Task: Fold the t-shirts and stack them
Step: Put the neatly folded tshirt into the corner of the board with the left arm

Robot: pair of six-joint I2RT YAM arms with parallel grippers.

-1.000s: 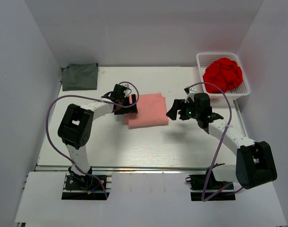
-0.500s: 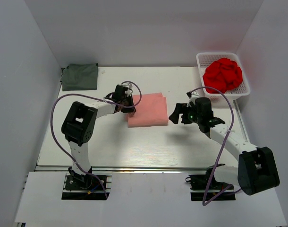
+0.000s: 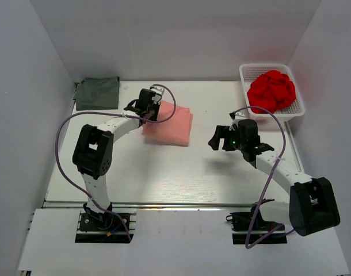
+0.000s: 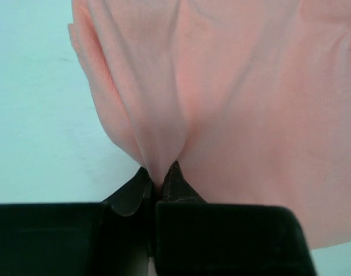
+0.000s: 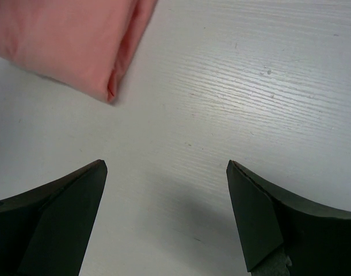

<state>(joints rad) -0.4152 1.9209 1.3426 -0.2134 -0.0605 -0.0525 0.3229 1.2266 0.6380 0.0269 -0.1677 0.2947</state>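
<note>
- The salmon-pink t-shirt lies as a folded packet on the tabletop, just left of centre in the top view and skewed to the tabletop's edges.
- The left tool is clamped on the packet's upper-left edge. In the wrist view the cloth puckers into the pinch, which I judge to be a grip for dragging or lifting the whole packet.
- The dark grey-green t-shirt sits folded at the upper left of the top view, well apart from the pink one. It is probably the base of the stack.
- The right tool hangs with jaws wide apart and holds nothing. It is right of centre and clear of the pink corner, seemingly keeping out of the way.
- The left arm rises from the lower left with its elbow bent and its forearm angled rightward to the packet.
- The right arm slants up-left from the lower right, its tool facing the pink cloth.
</note>
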